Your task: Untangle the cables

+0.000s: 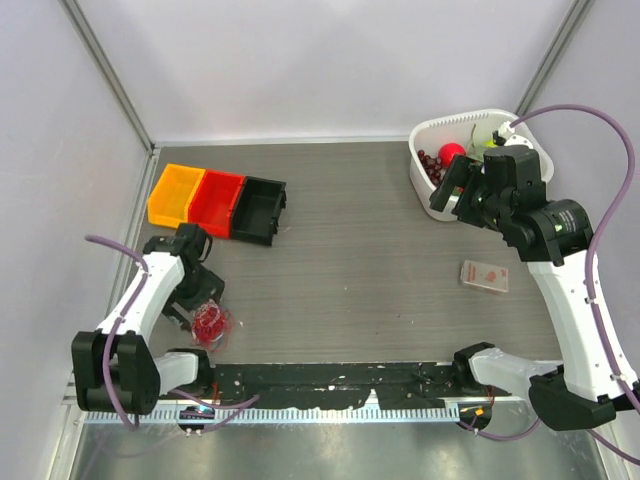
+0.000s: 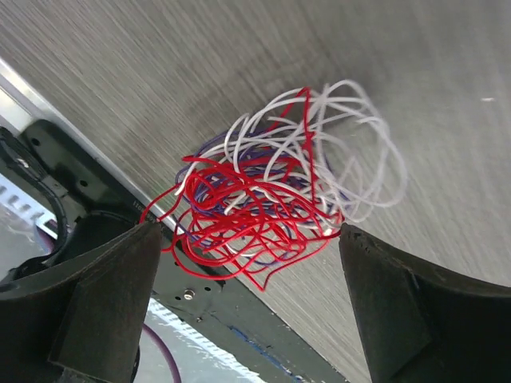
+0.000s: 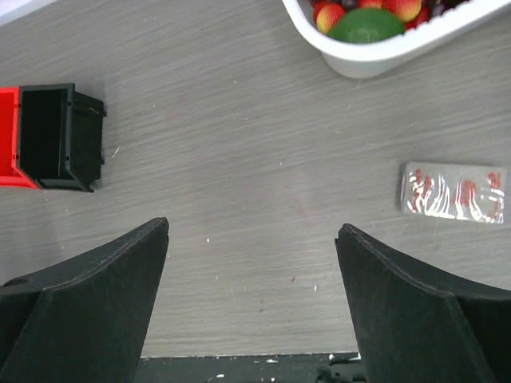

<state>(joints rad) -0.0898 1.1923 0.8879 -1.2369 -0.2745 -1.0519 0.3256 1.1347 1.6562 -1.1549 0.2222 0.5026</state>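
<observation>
The cables [image 1: 210,322] are a small tangle of thin red, white and purple wires lying on the grey table near its front left edge. In the left wrist view the cables [image 2: 263,199] sit just ahead of and between my fingers, with the red loops nearest. My left gripper [image 1: 198,298] [image 2: 249,231] is open, its jaws wide on either side of the tangle and gripping nothing. My right gripper [image 1: 450,190] [image 3: 251,227] hangs open over bare table at the back right, far from the cables.
Orange [image 1: 175,193], red [image 1: 218,202] and black [image 1: 260,210] bins stand at the back left. A white basket [image 1: 420,165] of fruit is at the back right. A small foil packet [image 1: 485,275] lies right of centre. A black strip [image 1: 330,380] runs along the near edge.
</observation>
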